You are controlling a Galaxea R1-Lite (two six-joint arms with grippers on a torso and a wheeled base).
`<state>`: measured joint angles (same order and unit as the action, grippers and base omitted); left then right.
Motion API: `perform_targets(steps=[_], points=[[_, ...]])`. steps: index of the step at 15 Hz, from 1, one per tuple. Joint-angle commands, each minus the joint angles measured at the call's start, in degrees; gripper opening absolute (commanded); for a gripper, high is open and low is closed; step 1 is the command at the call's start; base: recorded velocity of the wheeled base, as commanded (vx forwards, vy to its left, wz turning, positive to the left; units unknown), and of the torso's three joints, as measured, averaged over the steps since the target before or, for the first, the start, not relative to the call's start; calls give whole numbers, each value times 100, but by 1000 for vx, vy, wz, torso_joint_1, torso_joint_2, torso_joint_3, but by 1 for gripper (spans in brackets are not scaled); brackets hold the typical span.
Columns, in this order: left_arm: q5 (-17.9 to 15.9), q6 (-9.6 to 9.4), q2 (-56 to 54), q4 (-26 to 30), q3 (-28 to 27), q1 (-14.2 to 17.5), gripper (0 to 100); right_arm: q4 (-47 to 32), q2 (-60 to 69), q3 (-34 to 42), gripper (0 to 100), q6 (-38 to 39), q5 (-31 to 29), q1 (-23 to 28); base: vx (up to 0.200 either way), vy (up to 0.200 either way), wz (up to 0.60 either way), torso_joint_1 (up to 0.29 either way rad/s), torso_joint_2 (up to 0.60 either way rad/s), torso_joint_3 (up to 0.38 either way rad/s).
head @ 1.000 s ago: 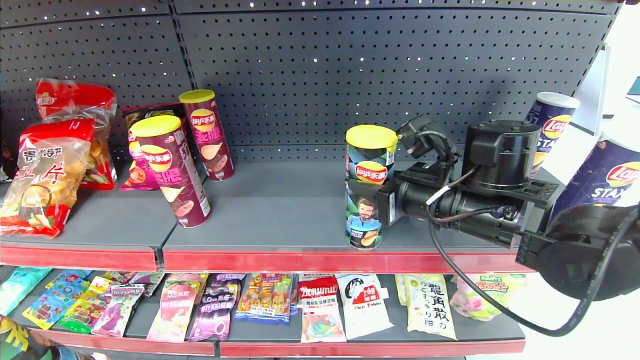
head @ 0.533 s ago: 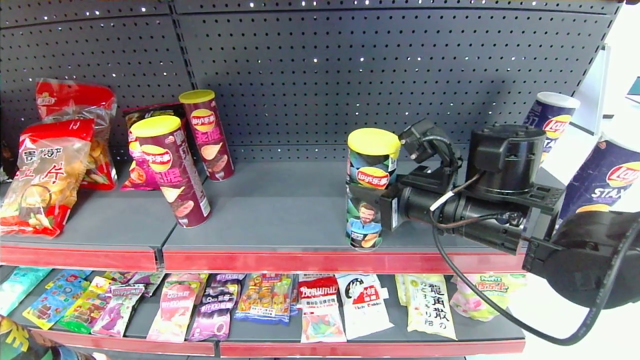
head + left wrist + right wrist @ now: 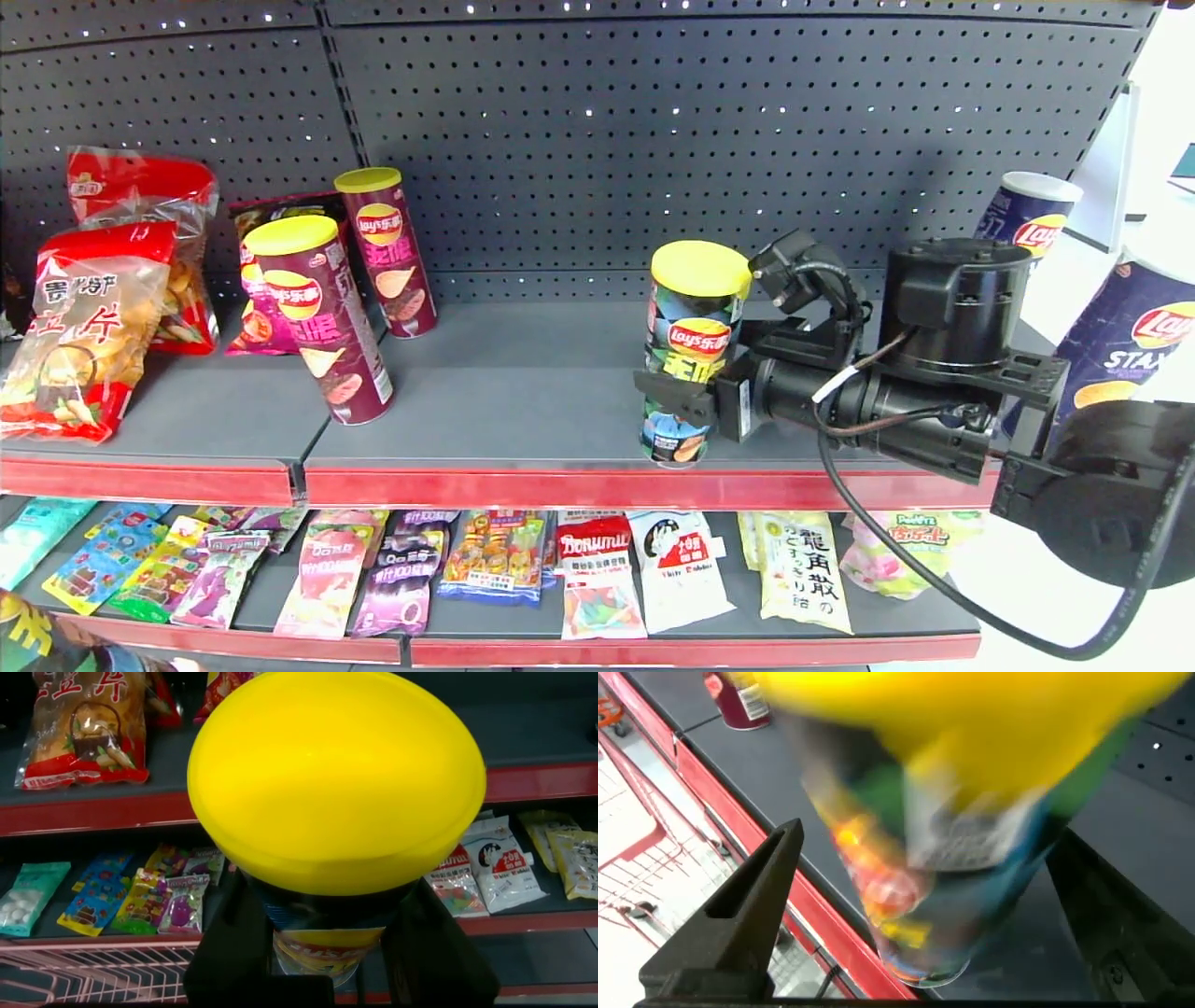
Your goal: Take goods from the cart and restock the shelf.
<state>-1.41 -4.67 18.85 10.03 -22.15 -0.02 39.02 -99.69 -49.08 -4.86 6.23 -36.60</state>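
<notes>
Shelf (image 3: 523,392) matt grey metal, perforated back panel (image 3: 653,140). Can (image 3: 691,322) glossy print, smooth yellow plastic lid (image 3: 700,269). Snack bags (image 3: 84,317) shiny crinkled film.

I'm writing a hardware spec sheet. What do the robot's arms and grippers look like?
The right arm is matte black, built from stubby cylindrical housings and flat brackets. A black cable loops beneath it, and a white tag sits by the wrist. The right gripper and left gripper have plain black, angular jaws.
</notes>
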Motion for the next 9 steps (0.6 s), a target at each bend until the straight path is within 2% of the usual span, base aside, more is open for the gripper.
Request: perform_targets(steps=[1,3,7,8,9], points=[[1,1,5,-1,0,2,0,9,152,92,100,3,-16,21,0,0,0,0,0,0],[1,1,14,-1,-9,2,0,9,354,294,100,12,-34,91,0,0,0,0,0,0],[-105,1,23,-10,-17,2,0,-17,1822,1832,100,-32,-87,267,0,0,0,0,0,0],[-122,1,31,-10,-26,2,0,-35,2051,1990,100,-50,-131,258,0,0,0,0,0,0],[-166,1,58,-10,-26,2,0,-105,2929,2623,100,-155,-421,276,0,0,0,0,0,0]])
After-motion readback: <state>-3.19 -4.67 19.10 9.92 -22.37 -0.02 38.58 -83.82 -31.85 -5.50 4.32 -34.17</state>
